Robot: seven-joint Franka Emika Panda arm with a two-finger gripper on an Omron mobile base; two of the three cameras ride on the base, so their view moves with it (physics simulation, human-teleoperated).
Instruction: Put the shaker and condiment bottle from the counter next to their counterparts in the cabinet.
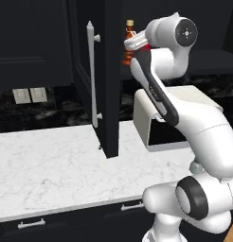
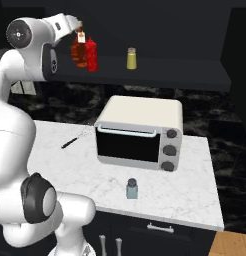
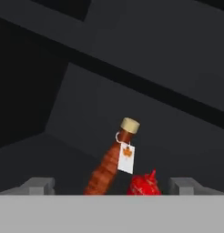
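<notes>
Gripper [image 3: 112,184] fingers spread, just clear of the condiment bottle [image 3: 111,160] at lower centre beside the red bottle [image 3: 145,184]; back straight out, avoiding both.

The left base view looks forward and down from behind the arm's left, across the table [image 1: 57,165] to the open cabinet [image 1: 109,85] door. The right base view looks from the other side, sharing that table and cabinet shelf. The hand view, tilted, sits close to the condiment bottle [image 3: 111,159] on the shelf
</notes>
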